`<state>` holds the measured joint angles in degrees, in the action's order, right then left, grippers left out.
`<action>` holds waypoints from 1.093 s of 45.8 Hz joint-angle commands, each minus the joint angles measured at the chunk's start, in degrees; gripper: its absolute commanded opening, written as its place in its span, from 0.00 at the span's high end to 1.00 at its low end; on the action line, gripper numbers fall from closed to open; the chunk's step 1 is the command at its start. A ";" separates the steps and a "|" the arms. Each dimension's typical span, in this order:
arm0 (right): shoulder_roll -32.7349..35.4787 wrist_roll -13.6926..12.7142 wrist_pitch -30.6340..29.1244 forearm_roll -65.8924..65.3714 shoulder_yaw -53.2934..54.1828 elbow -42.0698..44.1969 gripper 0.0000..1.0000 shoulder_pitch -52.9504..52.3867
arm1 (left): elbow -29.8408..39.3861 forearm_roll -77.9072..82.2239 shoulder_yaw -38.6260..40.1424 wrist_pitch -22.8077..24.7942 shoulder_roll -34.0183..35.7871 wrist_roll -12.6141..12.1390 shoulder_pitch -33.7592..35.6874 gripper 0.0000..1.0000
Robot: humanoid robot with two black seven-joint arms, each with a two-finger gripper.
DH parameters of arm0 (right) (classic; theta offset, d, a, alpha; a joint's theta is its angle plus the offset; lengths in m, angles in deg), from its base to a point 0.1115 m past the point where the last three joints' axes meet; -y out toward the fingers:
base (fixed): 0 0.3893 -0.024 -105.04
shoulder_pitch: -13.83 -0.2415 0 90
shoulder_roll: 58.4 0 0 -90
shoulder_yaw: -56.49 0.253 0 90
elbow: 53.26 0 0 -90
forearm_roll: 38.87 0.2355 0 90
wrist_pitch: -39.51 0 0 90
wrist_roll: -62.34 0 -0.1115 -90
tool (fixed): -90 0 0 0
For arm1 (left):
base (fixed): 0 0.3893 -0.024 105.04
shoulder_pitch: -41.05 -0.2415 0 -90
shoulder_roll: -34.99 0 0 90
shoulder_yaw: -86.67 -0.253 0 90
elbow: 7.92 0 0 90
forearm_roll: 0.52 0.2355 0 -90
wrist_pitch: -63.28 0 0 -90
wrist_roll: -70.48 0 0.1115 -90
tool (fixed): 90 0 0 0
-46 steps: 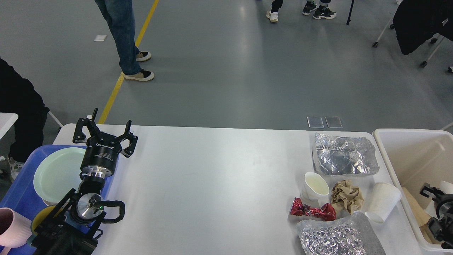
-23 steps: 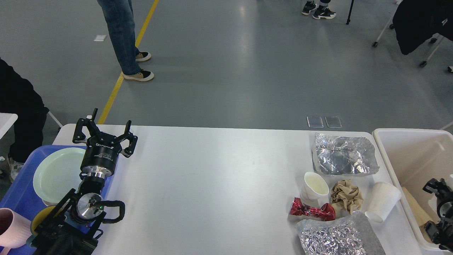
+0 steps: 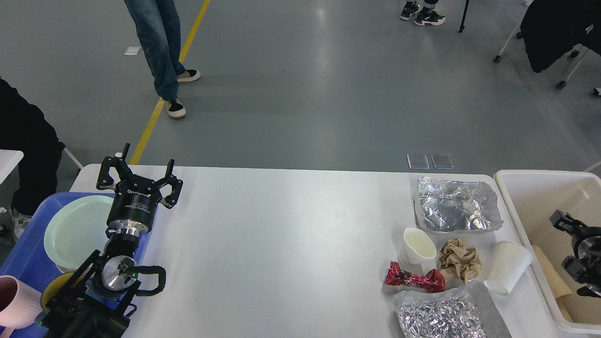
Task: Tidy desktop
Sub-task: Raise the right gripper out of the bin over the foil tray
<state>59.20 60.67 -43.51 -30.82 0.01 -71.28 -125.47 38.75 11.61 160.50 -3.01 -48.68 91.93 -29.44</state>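
The white desktop (image 3: 281, 234) carries litter at its right end: a flat silver foil bag (image 3: 455, 204), an upright white paper cup (image 3: 418, 246), a crumpled brown paper (image 3: 460, 260), a white paper cup on its side (image 3: 507, 267), a red wrapper (image 3: 413, 279) and a crumpled foil bag (image 3: 446, 314). My left gripper (image 3: 138, 176) is open and empty above the desktop's left end, beside the blue tray. My right gripper (image 3: 563, 220) hangs over the beige bin. It is small and dark, so its fingers cannot be told apart.
A beige bin (image 3: 516, 188) stands at the right edge with brown paper inside. A blue tray (image 3: 28, 244) at the left holds a pale green plate (image 3: 75, 230) and a pink cup (image 3: 14, 300). People stand on the floor beyond the table.
My right gripper has moved up and a little left over the bin, and the white object seen beside it earlier no longer shows. The left arm has not moved. The person in jeans stepped.
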 commanded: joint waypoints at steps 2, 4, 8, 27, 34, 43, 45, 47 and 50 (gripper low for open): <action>5.09 -0.36 -11.80 -1.54 -2.84 -13.07 0.00 -15.28 | 0.00 -0.01 0.00 -0.06 0.00 0.00 0.00 0.04; 5.35 -0.36 -14.96 -2.77 -5.47 -15.97 0.00 -19.84 | 0.00 -0.01 0.00 0.02 0.00 0.00 0.00 0.04; 5.18 -0.36 -22.87 -3.74 -11.71 -22.91 0.00 -30.74 | 0.00 -0.01 0.00 0.02 0.00 -0.09 0.00 0.04; -3.86 -1.41 -57.51 -3.92 -23.94 -47.35 0.00 -72.50 | 0.00 -0.01 0.00 -0.06 0.00 -0.09 0.00 0.04; -9.93 -4.84 -59.89 -3.04 -23.24 -50.09 0.00 -76.20 | 0.00 -0.09 0.00 -0.06 0.00 0.00 0.00 0.04; -12.66 -4.84 -60.68 -1.72 -20.52 -58.08 0.00 -85.95 | 0.00 -0.09 0.00 -0.06 0.00 0.00 -0.08 0.04; -12.31 -4.84 -60.42 -1.46 -19.56 -60.19 0.00 -87.97 | 0.00 -0.01 0.00 -0.06 0.00 0.00 0.00 0.04; -12.40 -5.01 -59.89 -1.54 -19.38 -61.95 0.00 -89.03 | 0.00 -0.09 0.00 -0.06 0.00 0.00 0.00 0.04; -12.57 -5.36 -59.36 -1.54 -19.46 -64.06 0.01 -89.56 | 0.00 -0.01 0.00 0.02 0.00 0.00 -0.08 0.04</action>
<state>46.78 55.76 -103.82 -32.46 -19.91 -131.39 -212.98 38.75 11.52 160.50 -3.08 -48.68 91.93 -29.44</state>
